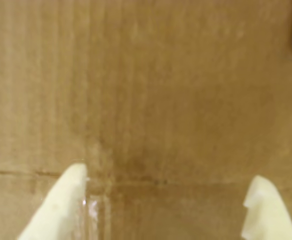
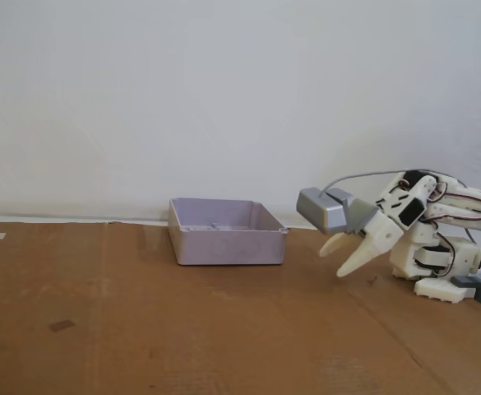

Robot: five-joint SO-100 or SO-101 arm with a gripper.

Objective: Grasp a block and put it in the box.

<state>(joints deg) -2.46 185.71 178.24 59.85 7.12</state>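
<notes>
Makeshift hobby bench, flattened cardboard sheet (image 2: 182,329) as tabletop, bare white wall (image 2: 224,90) behind

Soft, even daylight fills the fixed view; the box (image 2: 226,232) throws only a faint shadow toward the surface's (image 2: 141,321) near edge. The wrist view is blurred throughout, its pale fingertips (image 1: 68,192) smeared and slightly overexposed.

Plain white wall (image 2: 224,90), brown cardboard surface (image 2: 182,329)
</notes>
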